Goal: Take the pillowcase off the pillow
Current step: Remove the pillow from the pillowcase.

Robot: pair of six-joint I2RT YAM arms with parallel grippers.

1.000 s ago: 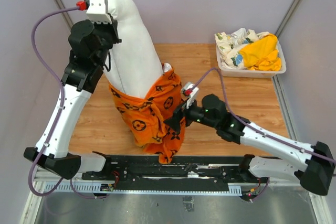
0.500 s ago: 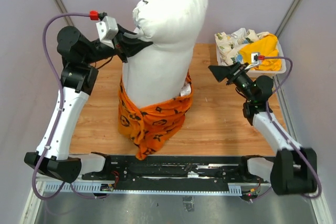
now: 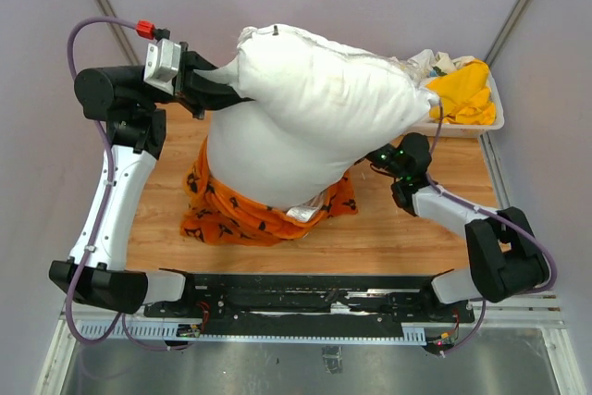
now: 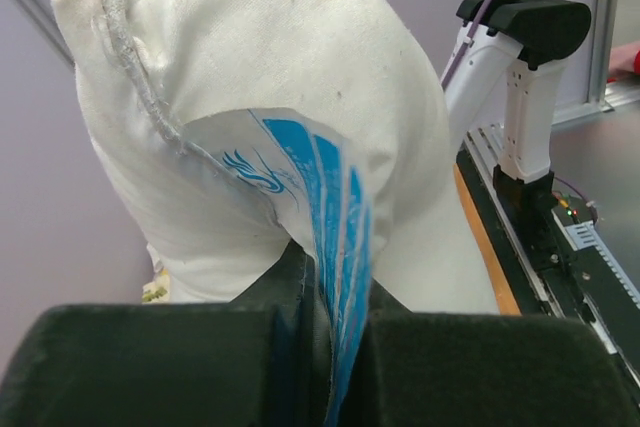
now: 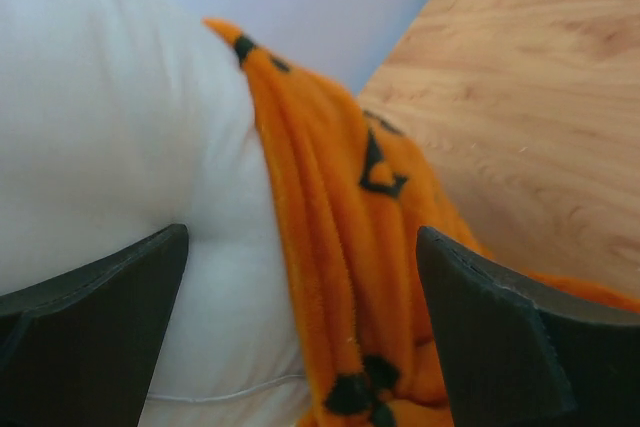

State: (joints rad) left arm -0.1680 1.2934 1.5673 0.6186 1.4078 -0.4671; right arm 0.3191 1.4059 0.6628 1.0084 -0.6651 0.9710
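The plump white pillow (image 3: 314, 117) hangs tilted over the table, its top leaning right. My left gripper (image 3: 211, 90) is shut on its upper left corner; in the left wrist view the gripper (image 4: 330, 347) pinches the pillow's blue-and-white label (image 4: 320, 207) below the pillow (image 4: 300, 57). The orange pillowcase (image 3: 236, 215) with black motifs is bunched round the pillow's bottom end on the table. My right gripper (image 3: 381, 162) is low under the pillow's right side, fingertips hidden. In the right wrist view it (image 5: 300, 327) is open, with the pillowcase (image 5: 340, 237) between the jaws and the pillow (image 5: 110, 137) at left.
A white bin (image 3: 462, 125) at the back right holds a yellow cloth (image 3: 462, 94) and a floral-print cloth (image 3: 433, 62), partly hidden behind the pillow. The wooden table (image 3: 416, 238) shows at front right. A black rail (image 3: 296, 293) runs along the near edge.
The left gripper swung the pillow's top over to the right. The pillowcase slid lower into a heap. The right arm moved from near the bin down under the pillow to the pillowcase.
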